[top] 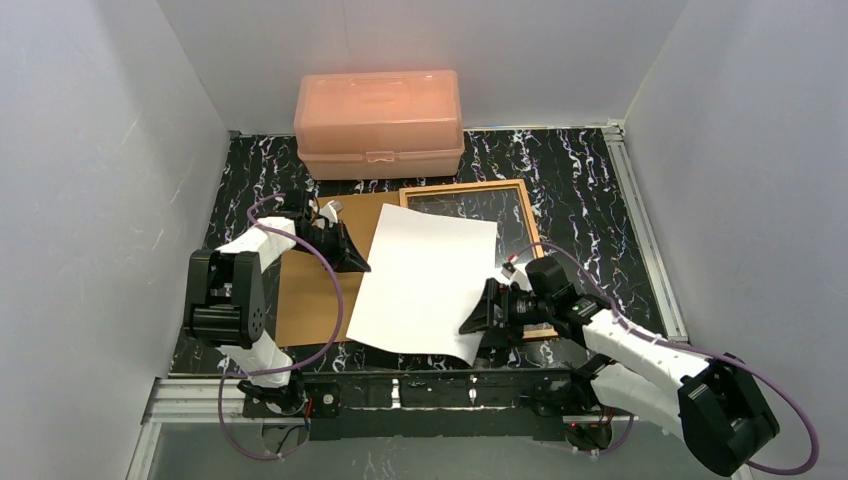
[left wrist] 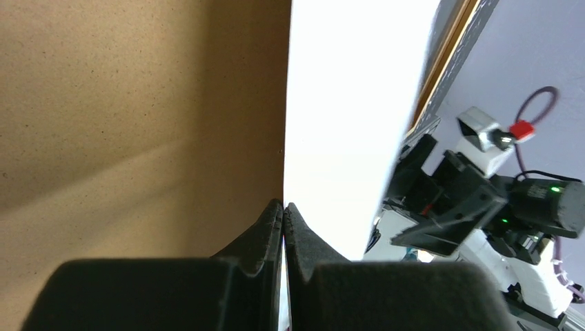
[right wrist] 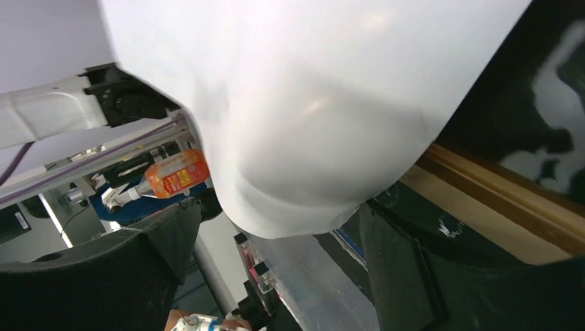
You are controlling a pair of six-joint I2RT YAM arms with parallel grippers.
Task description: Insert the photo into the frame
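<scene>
The photo (top: 425, 280) lies white back up, tilted, over the near part of the frame (top: 466, 186) and the brown backing board (top: 300, 290). My left gripper (top: 355, 262) is shut on the photo's left edge; in the left wrist view the fingertips (left wrist: 283, 205) pinch the white sheet (left wrist: 345, 103) above the board (left wrist: 138, 103). My right gripper (top: 478, 318) stands open at the photo's near right corner. In the right wrist view the curled white corner (right wrist: 310, 103) hangs between the wide-apart fingers (right wrist: 159, 234), with the frame's wooden border (right wrist: 497, 186) beside it.
A pink translucent plastic box (top: 378, 120) stands at the back of the black marbled table (top: 590, 190). White walls close in both sides. The frame's orange border (left wrist: 441, 69) shows past the photo in the left wrist view, with the right arm (left wrist: 483, 193) behind.
</scene>
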